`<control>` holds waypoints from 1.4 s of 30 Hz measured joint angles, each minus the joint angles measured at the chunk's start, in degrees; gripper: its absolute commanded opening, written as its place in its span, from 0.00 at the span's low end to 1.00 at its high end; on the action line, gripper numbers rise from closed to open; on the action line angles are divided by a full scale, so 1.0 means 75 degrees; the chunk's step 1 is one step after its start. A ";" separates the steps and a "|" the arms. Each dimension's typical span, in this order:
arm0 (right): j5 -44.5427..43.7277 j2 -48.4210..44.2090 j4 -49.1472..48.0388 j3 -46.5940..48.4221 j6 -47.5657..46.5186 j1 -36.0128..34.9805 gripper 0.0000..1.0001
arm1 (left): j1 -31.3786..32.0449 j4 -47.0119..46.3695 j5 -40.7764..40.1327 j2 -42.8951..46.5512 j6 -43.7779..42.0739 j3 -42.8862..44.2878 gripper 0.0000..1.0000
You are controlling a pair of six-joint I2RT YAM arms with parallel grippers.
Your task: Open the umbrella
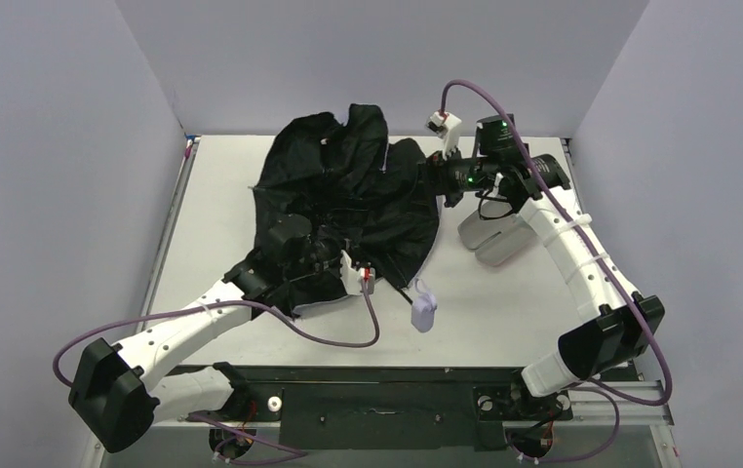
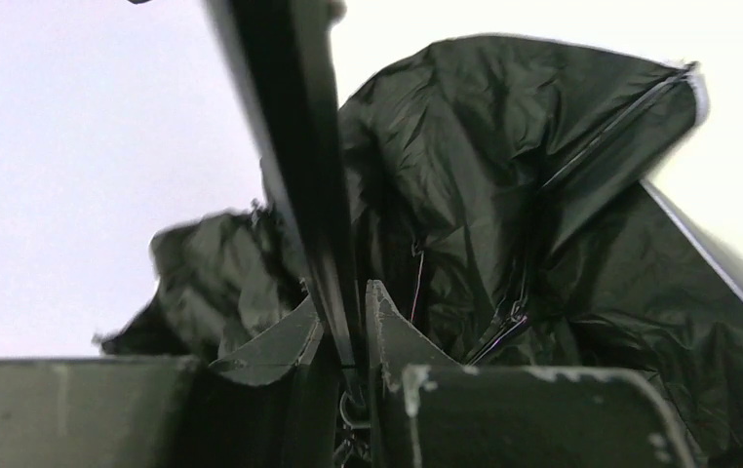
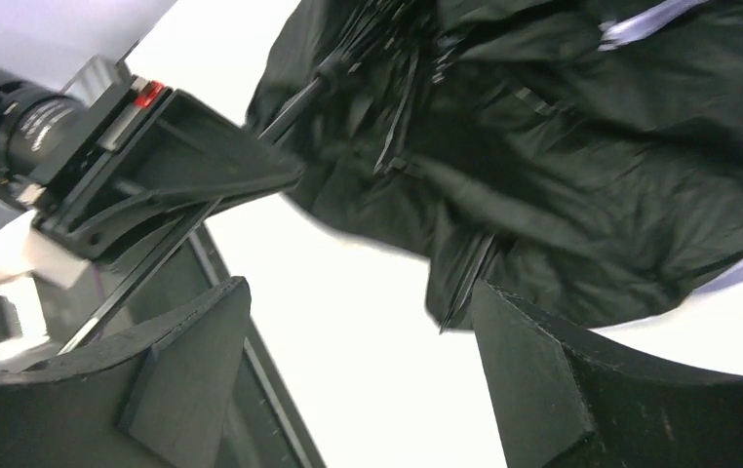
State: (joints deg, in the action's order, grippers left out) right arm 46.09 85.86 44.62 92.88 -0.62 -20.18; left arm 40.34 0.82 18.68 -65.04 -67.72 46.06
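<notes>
The umbrella is held partly spread above the table with its black underside up; the canopy (image 1: 348, 190) is loose and crumpled. Its small lavender handle (image 1: 423, 312) is in the air near the table's front. My left gripper (image 1: 333, 255) sits at the canopy's near edge. In the left wrist view it (image 2: 348, 312) is shut on the thin black shaft (image 2: 294, 146), with black canopy fabric (image 2: 543, 195) behind. My right gripper (image 1: 438, 180) is at the canopy's right edge. In the right wrist view it (image 3: 358, 331) is open and empty, its right finger (image 3: 533, 370) close to the canopy's hem (image 3: 592, 175).
A light grey oblong sleeve (image 1: 494, 237) lies on the table under the right arm. Grey walls enclose the table on the left, back and right. The left gripper's body (image 3: 153, 185) shows in the right wrist view, beside the shaft.
</notes>
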 measured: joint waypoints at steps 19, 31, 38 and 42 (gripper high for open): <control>-0.0160 0.0175 0.2885 0.0055 -0.0478 -0.1705 0.74 | 0.0154 -0.1122 -0.1976 -0.0539 -0.2637 -0.0425 0.00; -0.0286 0.0178 0.3812 -0.0761 -0.1137 -0.2168 0.74 | 0.0181 -0.1687 -0.2200 -0.0889 -0.3083 -0.0577 0.00; -0.0274 0.0216 0.3418 -0.1466 -0.0688 -0.2206 0.60 | 0.0262 -0.2057 -0.2457 -0.1227 -0.3357 -0.0565 0.00; -0.0204 0.0423 0.3159 -0.1577 -0.0472 -0.2162 0.06 | 0.0262 -0.2095 -0.2573 -0.1338 -0.3450 -0.0519 0.00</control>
State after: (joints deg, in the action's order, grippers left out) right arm 44.56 89.03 68.31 81.06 -4.16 -36.40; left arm 42.30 -14.90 -0.62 -75.07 -93.60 42.17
